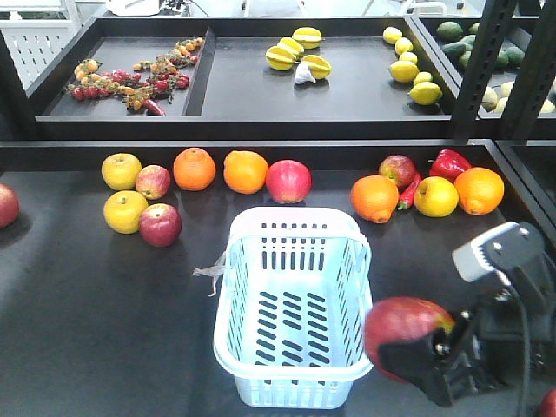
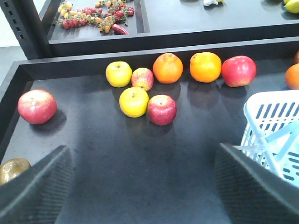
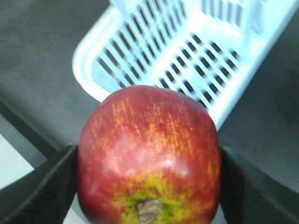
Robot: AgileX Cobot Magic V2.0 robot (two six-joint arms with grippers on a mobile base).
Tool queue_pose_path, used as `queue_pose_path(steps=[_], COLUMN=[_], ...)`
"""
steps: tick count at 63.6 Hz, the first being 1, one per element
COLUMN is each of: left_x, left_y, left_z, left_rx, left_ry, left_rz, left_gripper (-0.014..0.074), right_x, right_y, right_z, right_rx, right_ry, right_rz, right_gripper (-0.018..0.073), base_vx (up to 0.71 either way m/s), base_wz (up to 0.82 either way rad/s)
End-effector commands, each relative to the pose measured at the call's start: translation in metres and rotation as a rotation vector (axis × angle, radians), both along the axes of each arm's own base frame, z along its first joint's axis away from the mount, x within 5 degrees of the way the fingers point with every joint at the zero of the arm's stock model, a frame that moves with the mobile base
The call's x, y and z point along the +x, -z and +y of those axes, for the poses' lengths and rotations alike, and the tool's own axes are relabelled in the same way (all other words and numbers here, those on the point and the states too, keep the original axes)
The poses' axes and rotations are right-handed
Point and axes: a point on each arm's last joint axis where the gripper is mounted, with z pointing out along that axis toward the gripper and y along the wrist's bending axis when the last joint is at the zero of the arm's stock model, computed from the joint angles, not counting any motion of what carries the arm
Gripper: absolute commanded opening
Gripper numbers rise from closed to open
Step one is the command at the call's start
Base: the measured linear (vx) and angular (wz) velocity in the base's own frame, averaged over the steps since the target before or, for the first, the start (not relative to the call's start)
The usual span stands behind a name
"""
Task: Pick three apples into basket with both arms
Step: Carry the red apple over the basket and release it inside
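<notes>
Left gripper (image 2: 145, 186) hangs spread and empty over the near-left desk (image 2: 107, 154); reaching for the red apple (image 2: 161, 109), it could nudge the yellow apple (image 2: 133, 101) just beside it. The basket (image 1: 233, 295) sits in the middle, empty. Right gripper (image 1: 434, 356) pinches a large apple (image 1: 404, 330) just right of the basket's rim; let go here, it would likely miss and roll. Oranges (image 1: 194, 168) line the far side, clear of both paths.

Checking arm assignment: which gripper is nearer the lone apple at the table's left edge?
Left. The left gripper has the lone apple ahead-left; the right gripper, gripping a second apple, is just right of the basket.
</notes>
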Motion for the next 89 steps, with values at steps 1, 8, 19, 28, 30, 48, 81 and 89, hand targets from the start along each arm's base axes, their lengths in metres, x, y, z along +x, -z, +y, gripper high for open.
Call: queue_pose_path(steps=[1, 8, 19, 28, 30, 48, 81, 89], left_x=[0.001, 0.001, 0.001, 0.001, 0.001, 0.001, 0.001, 0.001], left_y=[-0.012, -0.012, -0.012, -0.012, -0.012, -0.012, -0.012, -0.012], left_z=[-0.001, -0.001, -0.001, -0.001, -0.001, -0.001, -0.001, -0.001], left_rx=[-0.012, -0.012, -0.012, -0.012, -0.012, -0.012, -0.012, -0.012], left_ry=[0.015, 0.015, 0.015, 0.015, 0.015, 0.015, 0.015, 0.015], left_rz=[-0.076, -0.076, -0.076, -0.076, -0.076, -0.076, -0.076, -0.076], left_gripper=[0.0587, 0.0587, 0.0587, 0.0587, 0.0587, 0.0587, 0.0587, 0.0587], right_x=[0.015, 0.028, 0.045, 0.056, 0.058, 0.071, 0.072, 0.066], right_y=[-0.009, 0.0, 0.016, 0.027, 0.03, 0.048, 0.042, 0.028], right_z=[0.006, 0.011, 0.017, 0.021, 0.021, 0.024, 0.016, 0.007], right_rx=[0.078, 0.104, 0.131, 0.133, 0.131, 0.132, 0.068, 0.014], right_ry=[0.019, -0.002, -0.038, -0.065, -0.073, -0.086, 0.009, 0.087], right_rz=[-0.082, -0.078, -0.078, -0.098, -0.105, -0.101, -0.137, -0.171], right_gripper=[0.0267, 0.0284, 0.0352, 0.0439, 0.0462, 0.0644, 0.0654, 0.065], base_vx=[0.0, 0.0, 0.0, 0.0, 0.0, 0.0, 0.0, 0.0], base_wz=[0.0, 0.0, 0.0, 0.0, 0.0, 0.0, 0.0, 0.0])
